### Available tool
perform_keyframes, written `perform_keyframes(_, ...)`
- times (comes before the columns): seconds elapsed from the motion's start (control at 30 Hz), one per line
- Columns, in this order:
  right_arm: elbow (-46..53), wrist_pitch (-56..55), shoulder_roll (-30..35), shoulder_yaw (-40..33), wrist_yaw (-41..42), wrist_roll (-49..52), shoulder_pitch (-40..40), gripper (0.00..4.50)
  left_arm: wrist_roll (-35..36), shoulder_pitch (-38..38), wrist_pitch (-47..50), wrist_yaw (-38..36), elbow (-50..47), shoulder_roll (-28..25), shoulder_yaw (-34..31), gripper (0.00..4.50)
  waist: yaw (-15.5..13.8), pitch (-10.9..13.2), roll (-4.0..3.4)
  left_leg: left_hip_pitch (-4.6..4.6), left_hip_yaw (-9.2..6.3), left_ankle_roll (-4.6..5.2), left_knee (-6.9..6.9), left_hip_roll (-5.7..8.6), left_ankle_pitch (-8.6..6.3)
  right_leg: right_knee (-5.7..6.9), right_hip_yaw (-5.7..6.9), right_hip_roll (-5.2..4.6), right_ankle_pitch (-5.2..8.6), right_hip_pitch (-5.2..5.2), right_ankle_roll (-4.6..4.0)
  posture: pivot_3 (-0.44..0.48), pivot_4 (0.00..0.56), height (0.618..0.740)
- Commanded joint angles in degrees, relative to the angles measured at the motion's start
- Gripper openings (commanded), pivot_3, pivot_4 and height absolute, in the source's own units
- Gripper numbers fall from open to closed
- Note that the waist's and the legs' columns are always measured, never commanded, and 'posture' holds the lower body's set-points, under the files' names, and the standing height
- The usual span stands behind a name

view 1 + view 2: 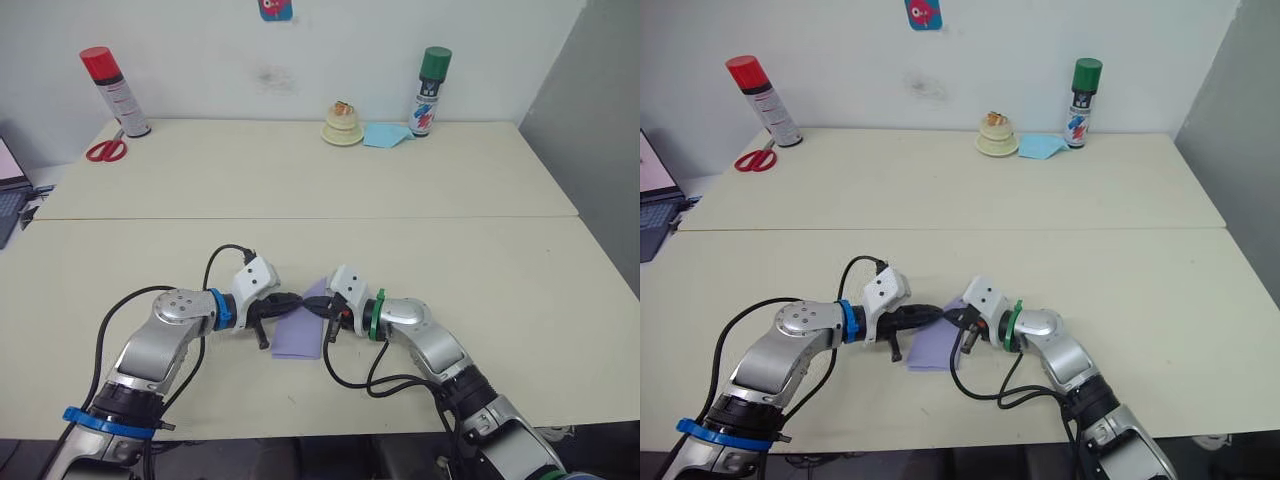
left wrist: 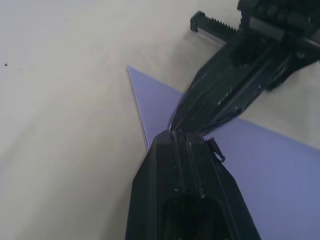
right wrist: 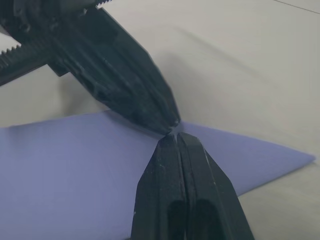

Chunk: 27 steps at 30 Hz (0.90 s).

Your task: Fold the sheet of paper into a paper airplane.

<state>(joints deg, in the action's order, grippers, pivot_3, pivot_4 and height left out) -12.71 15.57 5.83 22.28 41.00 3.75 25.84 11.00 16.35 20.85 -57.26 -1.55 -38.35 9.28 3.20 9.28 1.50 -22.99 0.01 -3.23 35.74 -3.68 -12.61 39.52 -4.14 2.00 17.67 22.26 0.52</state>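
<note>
Paper [image 1: 298, 336] on table [image 1: 480, 270], between both tools' tips.

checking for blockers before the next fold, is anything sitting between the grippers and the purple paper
Nothing visible. The left gripper and right gripper meet tip to tip, fingers closed, right over the sheet of paper, with no other object between them.

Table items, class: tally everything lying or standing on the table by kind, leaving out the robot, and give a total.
Spray cans: 2, red-capped and green-capped
Scissors: 1, red-handled
Purple paper: 1, partly folded to a point
Light blue paper: 1
Cream round stacked object: 1
Total: 6
</note>
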Motion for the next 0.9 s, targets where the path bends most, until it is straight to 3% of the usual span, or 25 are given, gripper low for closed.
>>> perform_keyframes(0.03, -1.15, 0.24, -0.08, -2.37, -3.37, -0.74, -0.34, 0.0, -3.1, 0.77, -3.56, -0.93, 2.86, -0.6, 2.12, 0.03, 0.0, -0.01, 0.02, 0.01, 0.0, 0.0, 0.02, 0.0, 0.0, -0.01, 0.0, -0.01, 0.0, -0.02, 0.0, 0.0, 0.15, 0.737)
perform_keyframes(0.17, 3.64, 1.6, 1.18, -2.63, 1.25, 3.06, -2.24, 0.0, -4.81, 2.37, -7.58, -1.28, 6.93, -0.01, 3.0, 0.03, -0.24, -0.01, 0.02, 0.03, 0.03, 0.0, 0.07, 0.09, 0.0, 0.0, 0.0, -0.01, -0.01, -0.05, 0.02, 0.0, 0.15, 0.737)
perform_keyframes(0.37, 10.3, 6.78, 7.02, 4.39, 11.14, 4.2, -6.75, 0.0, -5.63, 3.28, -10.52, -1.39, 10.05, 0.87, 3.58, 0.03, -0.37, -0.02, 0.02, 0.02, 0.05, 0.0, 0.07, 0.08, 0.0, -0.03, 0.0, 0.0, 0.0, -0.07, 0.03, 0.0, 0.15, 0.737)
perform_keyframes(0.9, 14.54, 14.36, 16.4, 9.81, 20.77, 4.65, -8.29, 0.0, -8.44, 4.8, -13.64, -2.84, 12.23, 2.27, 6.47, 0.03, -1.08, -0.36, -0.11, 0.17, 0.01, 0.01, 0.1, 0.1, 0.0, -0.11, 0.03, 0.03, 0.0, -0.27, 0.03, 0.0, 0.15, 0.737)
